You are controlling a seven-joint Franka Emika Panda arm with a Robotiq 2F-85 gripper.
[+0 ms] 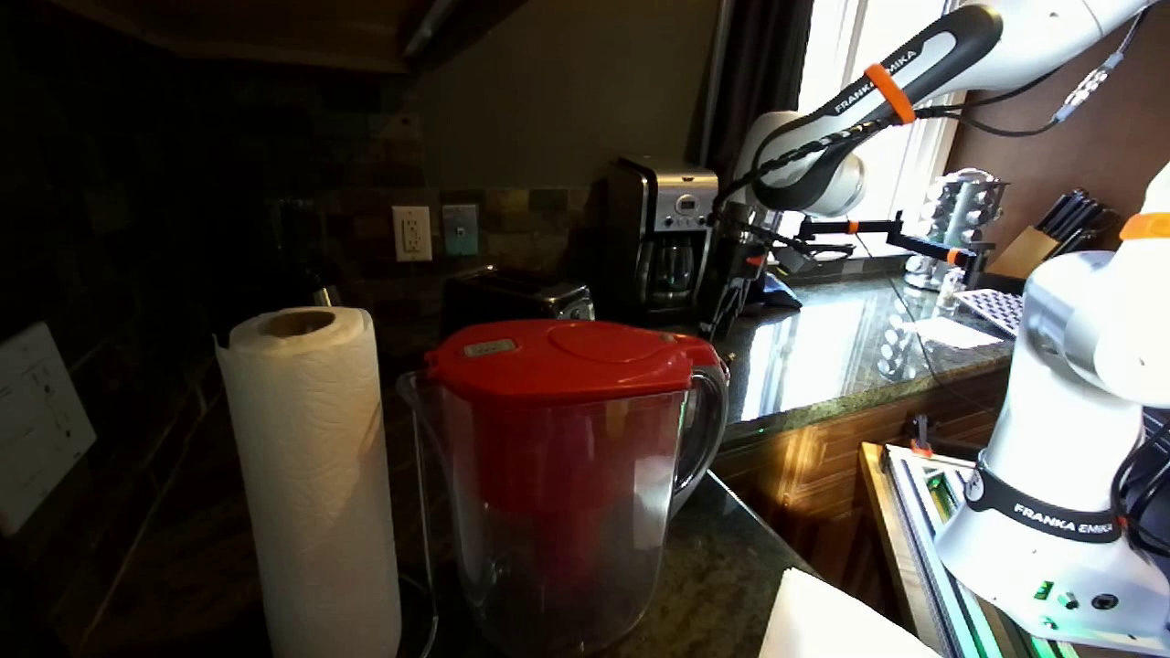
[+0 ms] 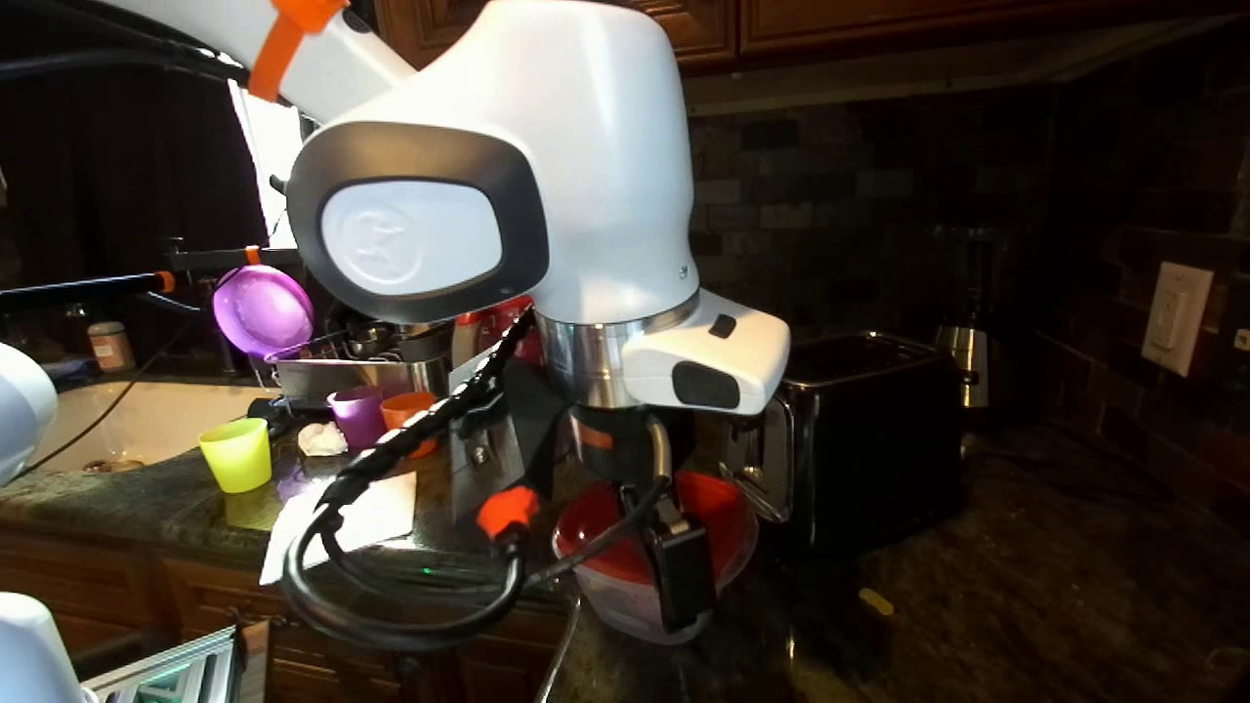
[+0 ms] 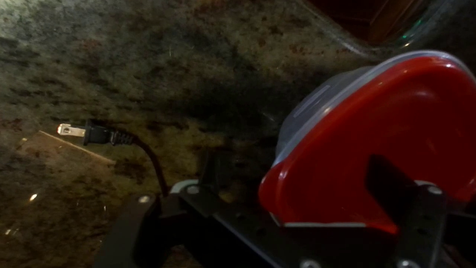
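Observation:
My gripper (image 3: 299, 176) is open and empty. In the wrist view its two dark fingers stand wide apart over a clear container with a red lid (image 3: 372, 123). The left finger is over the counter beside the container; the right finger is in front of the lid. I cannot tell whether it touches. In an exterior view the gripper (image 2: 679, 576) hangs in front of the red-and-clear container (image 2: 728, 527) near the counter edge. In an exterior view the gripper (image 1: 727, 306) is dark and small beside the coffee maker (image 1: 676, 238); the lidded container does not show there.
A black plug with cord (image 3: 98, 134) lies on the counter. A toaster (image 2: 869, 449) stands right of the container. A red-lidded pitcher (image 1: 558, 457) and paper towel roll (image 1: 315, 484) stand in the foreground. Cups (image 2: 236, 457), paper (image 2: 391, 503) and a sink (image 2: 156, 420) lie left.

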